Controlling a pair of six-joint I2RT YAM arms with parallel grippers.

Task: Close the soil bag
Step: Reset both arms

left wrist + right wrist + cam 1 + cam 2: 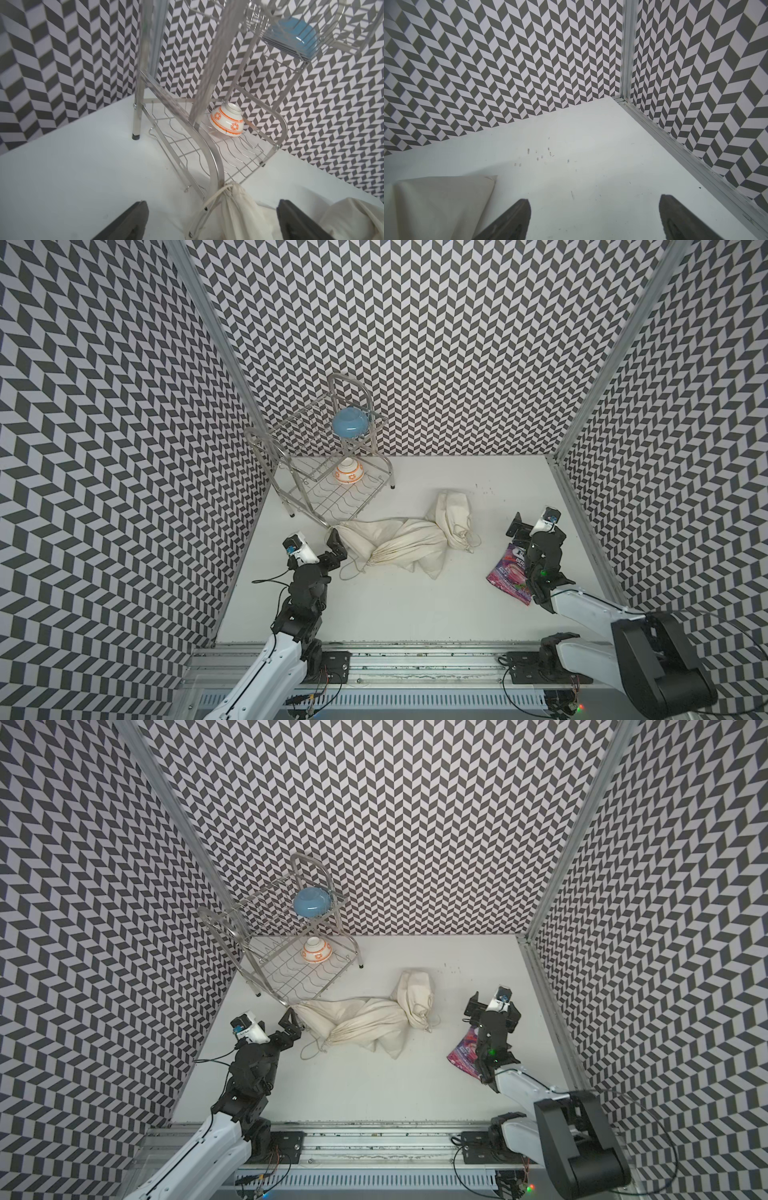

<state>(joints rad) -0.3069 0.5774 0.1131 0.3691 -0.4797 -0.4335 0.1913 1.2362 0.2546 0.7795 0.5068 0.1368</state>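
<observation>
The white table carries everything. At its far left corner stands a two-tier wire rack. Its front leg touches the neck of the soil bag. This cream cloth sack lies slumped on its side near the middle of the table, in both top views. Its mouth is gathered tight by a drawstring, so what is inside cannot be seen. More cream cloth, also corded, lies against its right end; whether it is a separate bag is unclear.

The left gripper is at the bag's neck with its fingers spread wide. In the left wrist view the neck lies between them, gripped by neither. The right gripper is well to the right of the cloth, also spread wide, with only bare table between its fingers.

On the rack's upper tier sits a blue bowl, its inside hidden. On the lower tier a white bowl with orange patterns rests upside down.

A purple and pink foil pouch lies flat, partly under the right arm. Only the letters "BER" can be read on it.

A few dark specks dot the table near the far right corner
</observation>
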